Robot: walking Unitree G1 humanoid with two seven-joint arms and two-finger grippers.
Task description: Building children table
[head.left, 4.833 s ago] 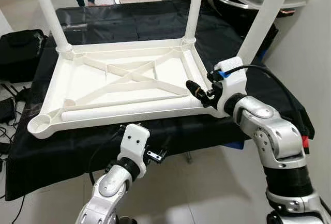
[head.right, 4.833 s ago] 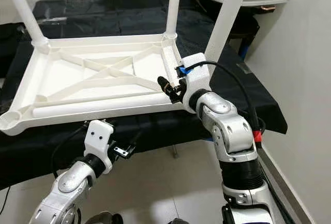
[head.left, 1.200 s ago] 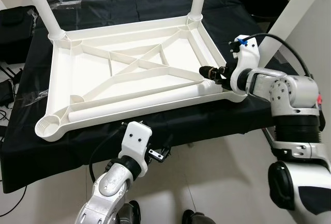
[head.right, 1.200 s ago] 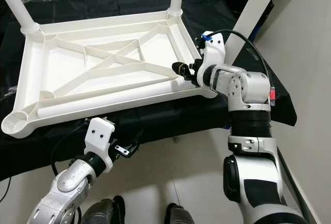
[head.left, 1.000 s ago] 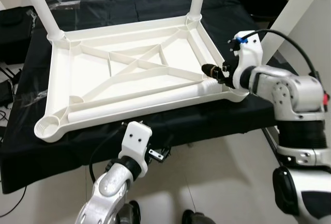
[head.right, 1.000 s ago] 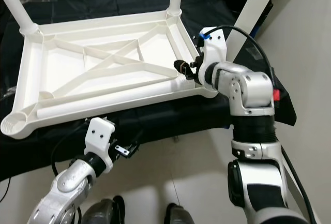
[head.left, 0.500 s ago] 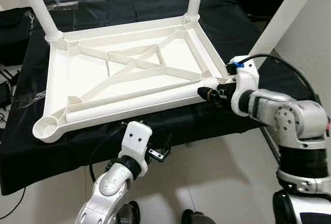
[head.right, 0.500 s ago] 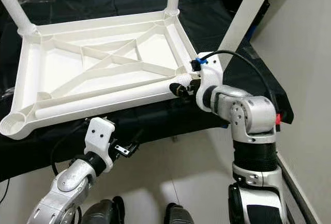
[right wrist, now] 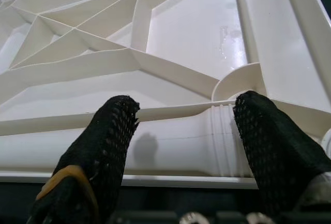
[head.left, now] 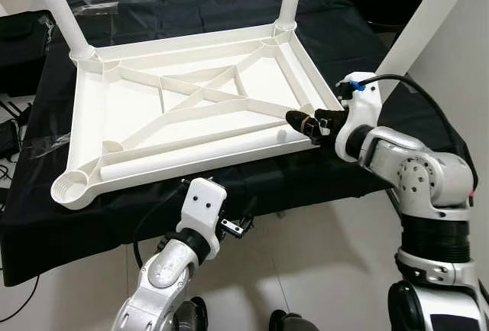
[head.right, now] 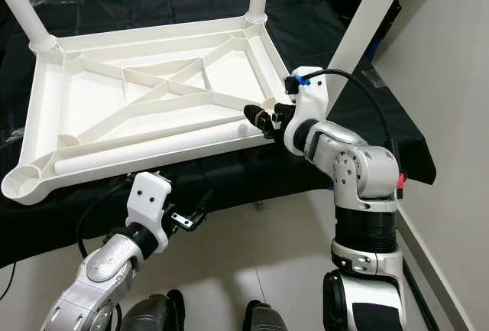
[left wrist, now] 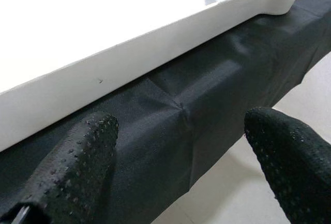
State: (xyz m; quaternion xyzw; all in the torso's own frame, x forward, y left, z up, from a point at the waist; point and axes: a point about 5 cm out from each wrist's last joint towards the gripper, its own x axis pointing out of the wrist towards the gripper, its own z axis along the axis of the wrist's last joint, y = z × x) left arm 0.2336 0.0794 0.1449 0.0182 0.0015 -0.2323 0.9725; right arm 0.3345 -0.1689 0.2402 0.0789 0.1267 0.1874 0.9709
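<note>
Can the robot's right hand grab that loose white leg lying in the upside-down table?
Probably yes. The right gripper hangs open just above the threaded end of the loose leg, a finger on each side and nothing between them.

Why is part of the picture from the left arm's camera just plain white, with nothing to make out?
Left wrist view: the white tabletop is overexposed, detail washed out; the black cloth beneath stays sharp. Right wrist view: even light, ribs crisp, with a soft shadow on the loose leg. Eye views: sharp.

near rim: loose leg (head.left: pixel 191 155) blocks | tabletop (head.left: pixel 92 117) ribs obstruct
</note>
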